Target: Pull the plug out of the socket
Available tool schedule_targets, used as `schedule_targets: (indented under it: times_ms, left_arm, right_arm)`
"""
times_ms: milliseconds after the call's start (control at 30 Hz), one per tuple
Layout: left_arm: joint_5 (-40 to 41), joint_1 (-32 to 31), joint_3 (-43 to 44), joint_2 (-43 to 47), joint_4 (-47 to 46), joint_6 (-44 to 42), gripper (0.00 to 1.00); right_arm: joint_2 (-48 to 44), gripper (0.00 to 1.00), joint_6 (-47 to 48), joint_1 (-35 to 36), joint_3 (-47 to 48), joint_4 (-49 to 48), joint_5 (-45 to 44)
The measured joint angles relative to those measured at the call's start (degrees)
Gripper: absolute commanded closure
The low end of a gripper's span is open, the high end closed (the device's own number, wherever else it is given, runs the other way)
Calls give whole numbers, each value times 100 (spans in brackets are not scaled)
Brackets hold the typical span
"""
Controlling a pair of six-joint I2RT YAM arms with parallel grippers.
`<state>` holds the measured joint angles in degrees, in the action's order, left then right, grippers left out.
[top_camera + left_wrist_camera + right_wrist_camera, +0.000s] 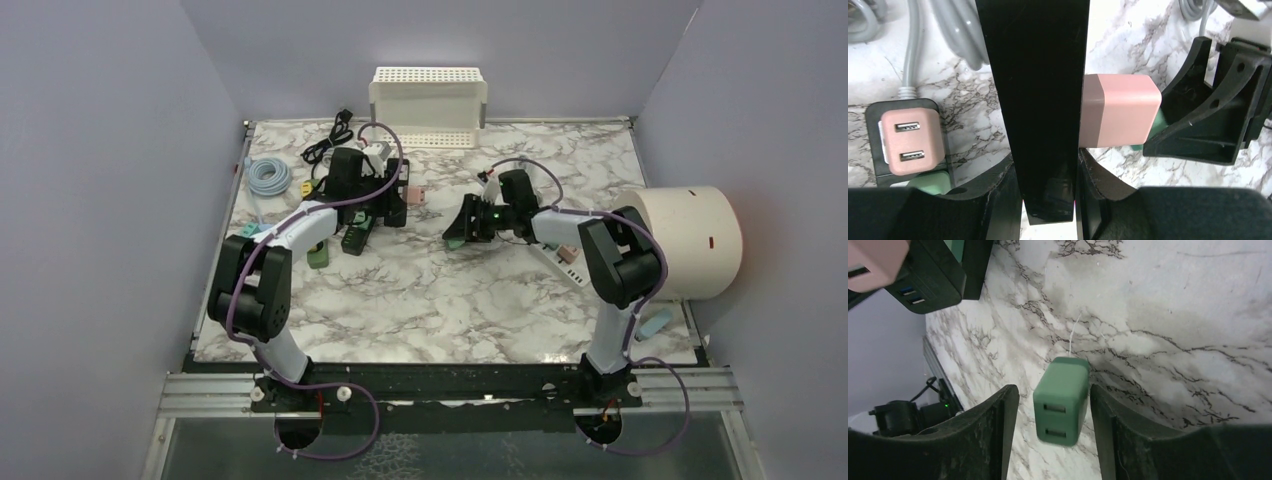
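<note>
Your right gripper [1053,397] stands parted, with a sliver of gap on each side of the green plug [1060,400], a matte, round-cornered block low in the centre of the right wrist view. Its long axis runs almost straight up the frame, its two-slot USB face toward the bottom edge, over the veined marble table [1173,315]. Your left gripper [1048,182] is clamped narrow on the glossy black power strip [1038,100], a flat bar running top to bottom through mid-frame, with a smooth pink adapter [1120,112] jutting from its right side.
</note>
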<state>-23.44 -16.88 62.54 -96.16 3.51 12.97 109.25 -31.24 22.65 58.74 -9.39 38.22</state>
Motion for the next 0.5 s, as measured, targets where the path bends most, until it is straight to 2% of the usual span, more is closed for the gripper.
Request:
schedule_targets:
  times_ms: [33, 100, 500]
  left_arm:
    - [57, 0, 0, 13, -24, 31, 100]
    - [153, 0, 0, 50, -109, 103, 100]
    - [402, -9, -164, 197, -564, 494, 100]
  right_arm:
    - [28, 29, 37, 0, 57, 39, 0]
    - [72, 24, 151, 0, 177, 170, -9]
    - [-157, 22, 619, 70, 459, 345, -382]
